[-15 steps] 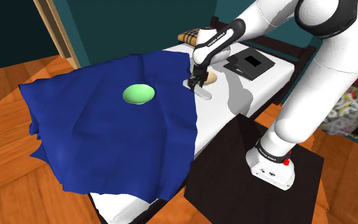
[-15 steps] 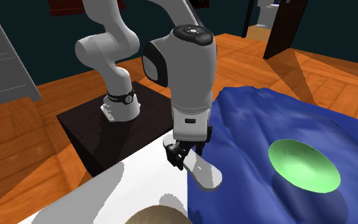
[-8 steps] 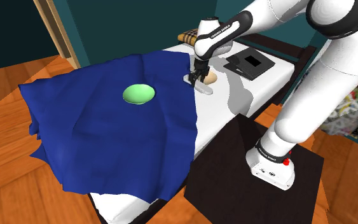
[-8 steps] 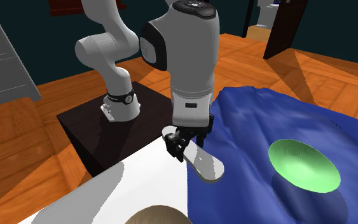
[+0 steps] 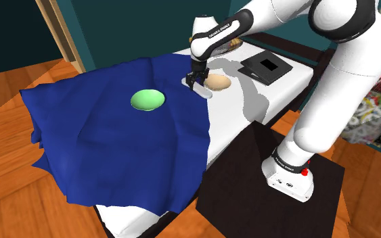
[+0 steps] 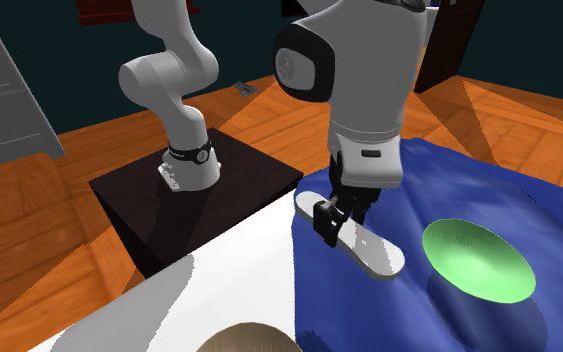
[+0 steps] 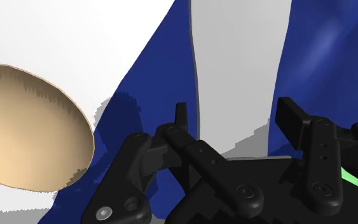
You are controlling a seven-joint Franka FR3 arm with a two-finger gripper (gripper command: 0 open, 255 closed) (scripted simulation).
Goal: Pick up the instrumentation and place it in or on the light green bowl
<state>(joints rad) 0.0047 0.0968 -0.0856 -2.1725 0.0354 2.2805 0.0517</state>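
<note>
Currently, the main hazard is slip. The gripper (image 6: 339, 215) clamps the instrumentation (image 6: 367, 247), a long flat pale-grey slab, near its middle, so a length of it sticks out on both sides of the fingers. I judge that a quick swing could rotate it between the pads or drop it short.

A second hazard is the rumpled blue cloth (image 6: 419, 170). One end of the slab appears low over it and could snag a fold, which could also shift the bowl resting on that cloth. The slab looks about as long as the bowl is wide, so an off-centre release may tip it over the rim.

Fingers: in the wrist view they stand moderately apart, one against each long edge of the slab, gripping it. The slab is held above the cloth's edge, between the tan round object (image 5: 217, 82) and the bowl, apart from both.
</note>
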